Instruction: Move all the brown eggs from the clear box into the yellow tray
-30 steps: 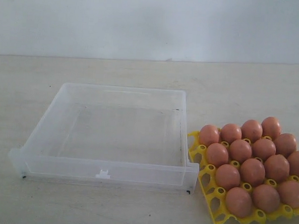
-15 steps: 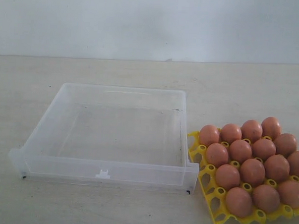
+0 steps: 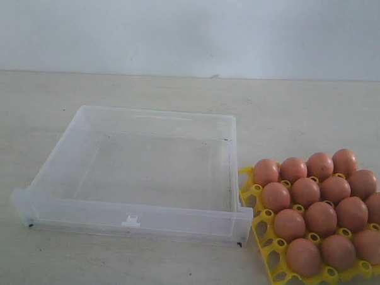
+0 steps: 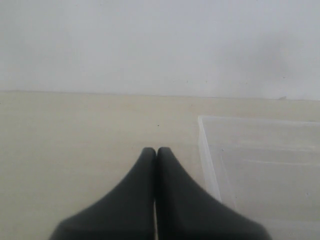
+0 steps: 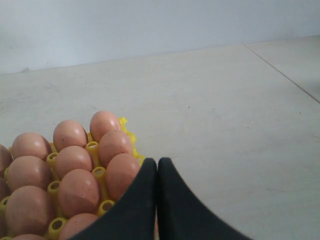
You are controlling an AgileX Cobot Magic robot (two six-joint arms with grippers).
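Sitting in the tray (image 3: 270, 259): all visible eggs (image 3: 320, 217), one per cup. Tray is lying just right of the box (image 3: 79, 213), near its front corner. Left gripper (image 4: 156, 151) is hanging beside the box wall, jaws pressed together. Right gripper (image 5: 158, 162) is hovering by the tray's edge, jaws likewise pressed together.

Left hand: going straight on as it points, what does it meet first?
Way looks free: the left hand points over the table toward the wall; the clear box lies beside that line. Depth is unclear.
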